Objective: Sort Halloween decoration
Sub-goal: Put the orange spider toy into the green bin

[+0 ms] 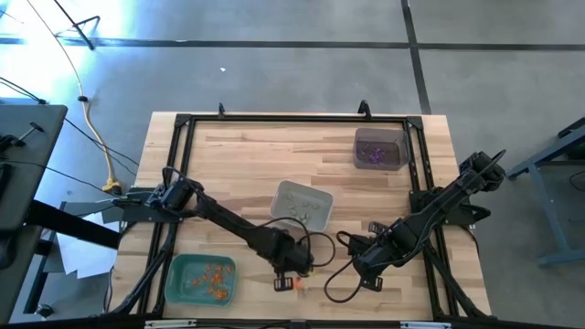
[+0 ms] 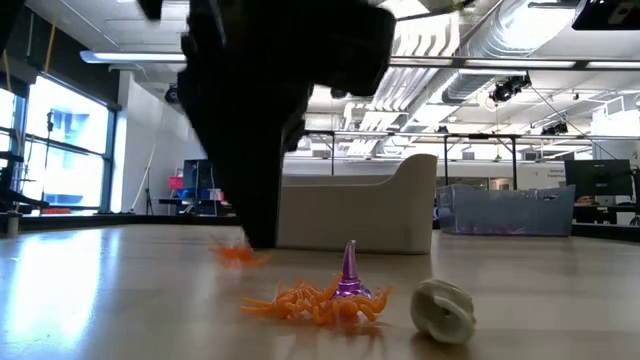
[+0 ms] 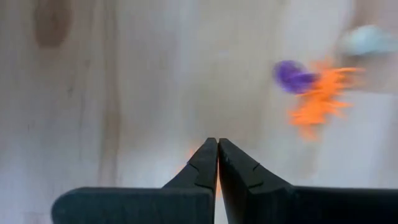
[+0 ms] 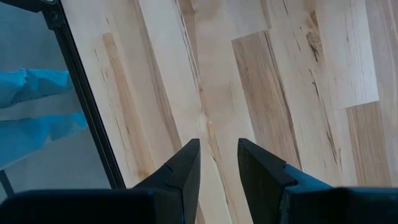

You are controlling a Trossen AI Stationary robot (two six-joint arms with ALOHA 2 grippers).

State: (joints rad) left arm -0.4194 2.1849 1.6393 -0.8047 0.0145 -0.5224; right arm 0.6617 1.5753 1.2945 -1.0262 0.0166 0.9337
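Trinkets lie loose at the table's near edge: an orange spidery piece [image 2: 315, 300] with a purple cone [image 2: 349, 272] standing on it and a pale rounded one [image 2: 443, 308] just beside.

Left gripper [image 3: 217, 163] down at the table [image 1: 238, 155] near that cluster, fingers pressed together. An orange smear shows right at the tips, likely a small orange trinket [image 2: 236, 252] on the table behind them, though too blurred to be sure.

Probable destination: green tray [image 1: 176, 274], which already holds orange pieces (sorting by colour, it seems). Purple ones sit in the dark tray [image 1: 396, 137]; grey tray [image 1: 285, 192] contents hard to make out.

Right gripper [image 4: 218, 162] waits over bare wood towards the right side, fingers apart, holding nothing.

In the low view the left arm shows its fingertips as a dark shape.
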